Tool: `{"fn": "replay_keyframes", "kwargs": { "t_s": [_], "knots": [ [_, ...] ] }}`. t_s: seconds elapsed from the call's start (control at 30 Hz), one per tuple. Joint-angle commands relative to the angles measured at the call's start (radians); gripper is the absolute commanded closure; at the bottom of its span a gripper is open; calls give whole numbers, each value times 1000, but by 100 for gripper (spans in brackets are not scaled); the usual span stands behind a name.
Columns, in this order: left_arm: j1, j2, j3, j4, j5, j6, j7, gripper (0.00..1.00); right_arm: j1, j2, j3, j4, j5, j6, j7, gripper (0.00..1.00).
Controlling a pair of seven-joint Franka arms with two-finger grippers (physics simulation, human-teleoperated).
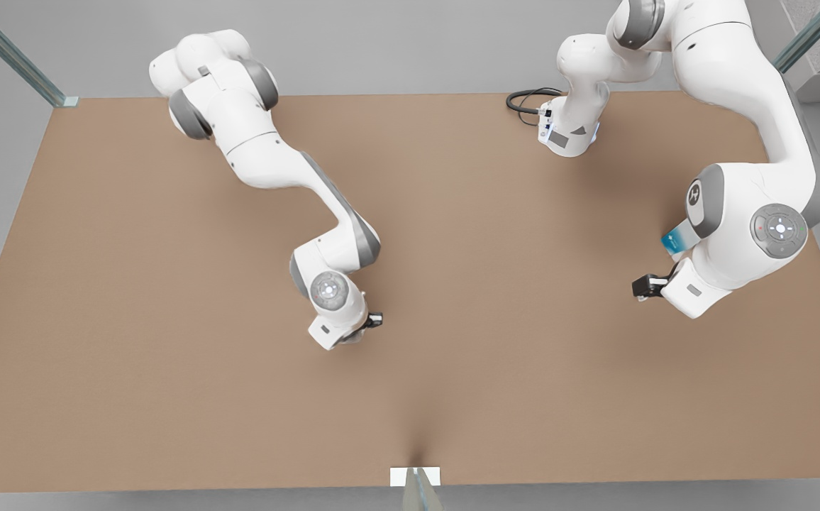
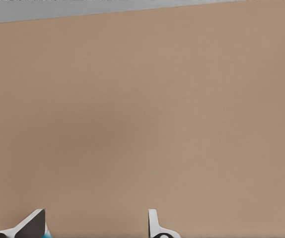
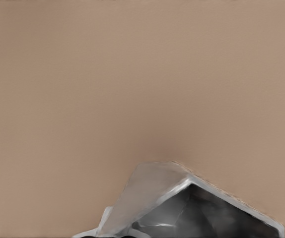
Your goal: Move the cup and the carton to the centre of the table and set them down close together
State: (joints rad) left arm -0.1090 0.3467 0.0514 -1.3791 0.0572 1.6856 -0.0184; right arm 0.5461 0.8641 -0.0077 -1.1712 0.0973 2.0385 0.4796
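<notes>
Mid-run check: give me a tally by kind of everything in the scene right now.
Cup: 1
Carton: 1
Table: 1
Hands: 2, the left hand beside the carton at the front view's right, the right hand at the cup nearer the centre
Total: 5

A plain grey floor [image 1: 381,50] surrounded the matte tan-brown tabletop [image 1: 169,341] on every side. Glassy green-tinted struts crossed the corners at 10 o'clock [image 1: 9,50] and 2 o'clock [image 1: 811,32], and a third [image 1: 418,490] rose at 6 o'clock from a small white plate [image 1: 401,475]. A black cable [image 1: 527,99] looped at 1 o'clock. Light was soft, with faint, diffuse shadows.
</notes>
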Motion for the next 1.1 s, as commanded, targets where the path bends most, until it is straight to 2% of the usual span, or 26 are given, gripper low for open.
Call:
{"fn": "replay_keyframes", "kwargs": {
  "t_s": [0.0, 0.13, 0.2, 0.37, 0.43, 0.53, 0.6, 0.67, 0.7, 0.73, 0.77, 0.8, 0.83, 0.87, 0.9, 1.07],
  "knots": [
    [2, 0, 1, 0, 1, 0, 0, 0, 0, 4, 0, 5, -4, 2, 2, 79],
    [5, 1, 15, 2, 1, 3, 0, 0, 15, 87, 2, 122, -11, 5, 8, 79],
    [5, 1, 15, 2, 1, 3, 0, 0, 41, 157, 9, 235, -10, 9, 5, 79],
    [9, 8, 64, 0, -4, 3, -34, 0, 61, 165, 17, 242, -10, 23, -72, 79],
    [19, 14, 174, -14, -74, -1, -72, 0, 74, 187, 15, 262, -10, 34, -93, 79],
    [19, 14, 268, -49, -77, -18, -124, 0, 87, 207, 17, 278, -10, 58, -90, 79],
    [19, -2, 285, -94, -77, -26, -124, 0, 101, 217, 31, 278, -10, 103, -92, 79],
    [19, -95, 283, -241, -76, 68, -133, 0, 104, 216, 45, 278, -10, 112, -90, 79],
    [31, -114, 274, -267, -74, 85, -135, 0, 110, 217, 45, 277, -10, 135, -88, 79],
    [113, -138, 199, -293, -63, 94, -135, 0, 110, 217, 45, 277, -10, 135, -88, 79],
    [163, -190, 162, -393, -60, 169, -124, 0, 112, 220, 45, 277, -10, 137, -88, 75],
    [206, -203, 136, -422, -57, 187, -121, 0, 120, 223, 45, 277, -10, 154, -84, 39],
    [212, -226, 119, -463, 12, 204, -121, 0, 120, 228, 45, 272, -10, 173, -82, 35],
    [229, -241, 117, -497, 16, 220, -121, 0, 120, 228, 45, 272, -10, 173, -82, 25],
    [242, -249, 117, -517, 19, 224, -121, 0, 120, 230, 45, 272, -10, 178, -78, 20],
    [292, -259, 120, -574, 21, 218, -118, 0, 123, 231, 52, 277, -2, 181, -64, 19]
  ]
}}
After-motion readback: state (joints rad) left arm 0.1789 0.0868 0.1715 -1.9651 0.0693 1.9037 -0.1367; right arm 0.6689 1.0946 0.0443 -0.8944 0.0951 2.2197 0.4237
